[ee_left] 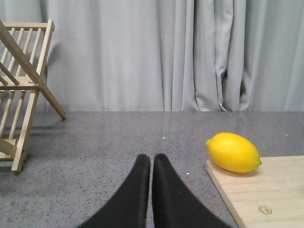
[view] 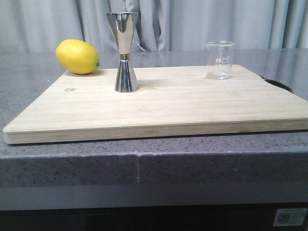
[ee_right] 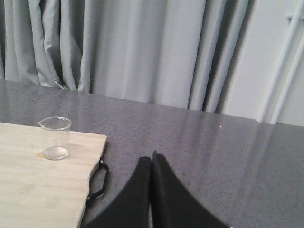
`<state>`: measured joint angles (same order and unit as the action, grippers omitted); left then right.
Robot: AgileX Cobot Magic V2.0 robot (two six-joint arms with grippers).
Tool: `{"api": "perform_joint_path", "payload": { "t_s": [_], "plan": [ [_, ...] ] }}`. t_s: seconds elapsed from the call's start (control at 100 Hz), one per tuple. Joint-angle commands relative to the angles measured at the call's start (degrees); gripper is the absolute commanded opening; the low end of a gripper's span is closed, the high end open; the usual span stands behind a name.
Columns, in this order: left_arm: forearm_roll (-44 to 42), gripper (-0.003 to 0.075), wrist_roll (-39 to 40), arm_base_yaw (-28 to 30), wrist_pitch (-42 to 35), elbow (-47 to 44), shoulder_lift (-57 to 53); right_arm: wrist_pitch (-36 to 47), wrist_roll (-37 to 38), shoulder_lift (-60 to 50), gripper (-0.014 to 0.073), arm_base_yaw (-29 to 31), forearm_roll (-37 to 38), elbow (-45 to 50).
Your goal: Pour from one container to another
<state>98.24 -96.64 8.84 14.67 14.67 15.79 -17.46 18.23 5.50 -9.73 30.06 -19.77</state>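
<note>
Clear spouted beaker [view: 221, 59] seemingly empty, upright steel jigger [view: 124, 51], both grippers [ee_left: 151, 164] [ee_right: 151, 161] pressed together

Soft even light, faint shadows

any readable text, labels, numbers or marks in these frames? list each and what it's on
Nothing legible.
Glass beaker: faint white printed markings, too blurred to read.
Cutting board: small oval stamp near the lemon corner, too small to read.
Sticker on the dark panel under the counter: QR-like pattern and print, unreadable.
Steel jigger: no marking visible.
</note>
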Motion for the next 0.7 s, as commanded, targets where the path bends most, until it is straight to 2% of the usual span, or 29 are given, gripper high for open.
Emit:
{"api": "perform_joint_path", "payload": {
  "t_s": [0.0,0.14,0.3,0.69],
  "plan": [
    [2.09,-0.0019,-0.33,0.15,0.33,-1.82,-2.99,1.61,-0.22,-2.69,-0.0070,0.36,-1.24,0.82],
    [2.41,-0.0019,0.09,0.15,0.33,-6.71,-6.34,-0.68,-0.22,-7.21,-0.0070,0.36,-3.80,2.89],
    [3.21,-0.0019,0.19,0.15,0.47,-10.45,-6.93,-0.96,-0.22,-7.00,-0.0070,0.36,-3.80,3.02],
    [3.78,-0.0019,0.19,0.15,0.47,-10.81,-6.93,-1.28,-0.22,-7.00,-0.0070,0.36,-3.80,3.02]
  ]
}}
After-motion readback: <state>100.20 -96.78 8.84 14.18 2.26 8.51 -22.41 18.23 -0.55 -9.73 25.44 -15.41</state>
